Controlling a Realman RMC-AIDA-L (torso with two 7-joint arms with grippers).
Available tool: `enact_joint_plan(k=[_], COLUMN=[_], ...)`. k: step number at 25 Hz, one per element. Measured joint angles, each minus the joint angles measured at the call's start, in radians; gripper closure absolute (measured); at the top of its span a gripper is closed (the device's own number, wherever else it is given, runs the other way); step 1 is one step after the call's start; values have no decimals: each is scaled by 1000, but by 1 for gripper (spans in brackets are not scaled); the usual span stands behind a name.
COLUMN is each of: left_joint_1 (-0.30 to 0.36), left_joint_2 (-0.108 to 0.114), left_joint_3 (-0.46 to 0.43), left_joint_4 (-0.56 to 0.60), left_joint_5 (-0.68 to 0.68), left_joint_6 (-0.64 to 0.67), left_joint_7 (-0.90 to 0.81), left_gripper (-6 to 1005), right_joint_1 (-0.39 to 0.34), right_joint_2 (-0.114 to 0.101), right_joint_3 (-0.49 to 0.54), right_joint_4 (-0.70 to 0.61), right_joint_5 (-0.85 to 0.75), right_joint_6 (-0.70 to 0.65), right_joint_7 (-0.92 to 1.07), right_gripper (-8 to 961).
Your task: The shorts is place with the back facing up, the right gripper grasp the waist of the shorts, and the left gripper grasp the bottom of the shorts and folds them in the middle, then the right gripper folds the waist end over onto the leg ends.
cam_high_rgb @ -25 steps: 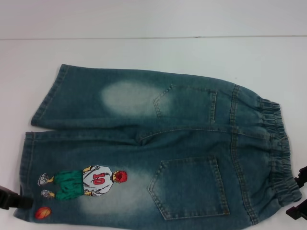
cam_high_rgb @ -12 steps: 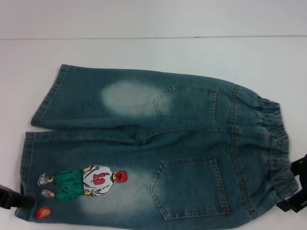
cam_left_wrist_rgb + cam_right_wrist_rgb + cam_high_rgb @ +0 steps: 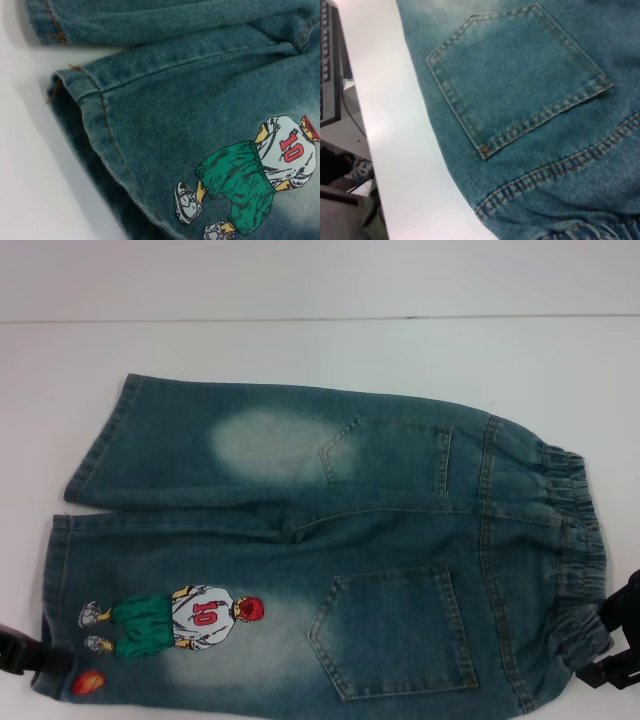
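The shorts [image 3: 330,560] lie flat on the white table, back up, both patch pockets showing. The waist [image 3: 575,550] is at the right and the leg ends [image 3: 60,590] at the left. A cartoon player numbered 10 [image 3: 170,620] and an orange ball [image 3: 88,682] are printed on the near leg. My left gripper [image 3: 45,660] touches the near hem beside the ball. My right gripper [image 3: 605,640] is at the near corner of the waist, fingers apart on either side of it. The left wrist view shows the hem [image 3: 95,105] and the player [image 3: 260,175]. The right wrist view shows a pocket [image 3: 520,80].
The white table [image 3: 320,350] extends behind and to both sides of the shorts. In the right wrist view its near edge [image 3: 380,165] drops off, with a dark keyboard [image 3: 329,65] and clutter below it.
My right gripper has moved left onto the waist's near corner, nudging that corner inward. The left gripper and the rest of the shorts have stayed still.
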Motion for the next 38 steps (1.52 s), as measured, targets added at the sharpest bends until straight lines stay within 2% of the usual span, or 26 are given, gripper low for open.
enact_joint_plan(k=[7,12,18,24,27,31,38], left_joint_1=[-2,-4,-7,8,11,-16,-83], left_joint_2=[-2,-2,-2,6,16,20,6], left_joint_3=[0,0,2,11,1,-26,-33], left_joint_4=[-3,-10,-7,43,51,46,31], left_joint_5=[0,-2,-4,-1,-3,-23,-90], left_joint_6=[-5,-6,39,142,151,115,-33], left_joint_7=[-5,-6,2,13,14,15,-7], left_gripper=[983,982,982,982,982,982,982], right_joint_1=[1,1,-6,-41,-58,-65,-68], right_joint_2=[0,0,-1,-3,-16,-37,-44], right_joint_3=[0,0,6,28,49,129,288], right_joint_4=[-6,-7,-10,-77,-96,-99,-104], right_joint_5=[-3,-4,-1,16,59,132,236], right_joint_6=[-7,9,-18,-110,-120,-117,-57], right_joint_7=[-4,-7,-42,-96,-117,-161,-229], right_gripper=[448,701,887,898,898,898,898])
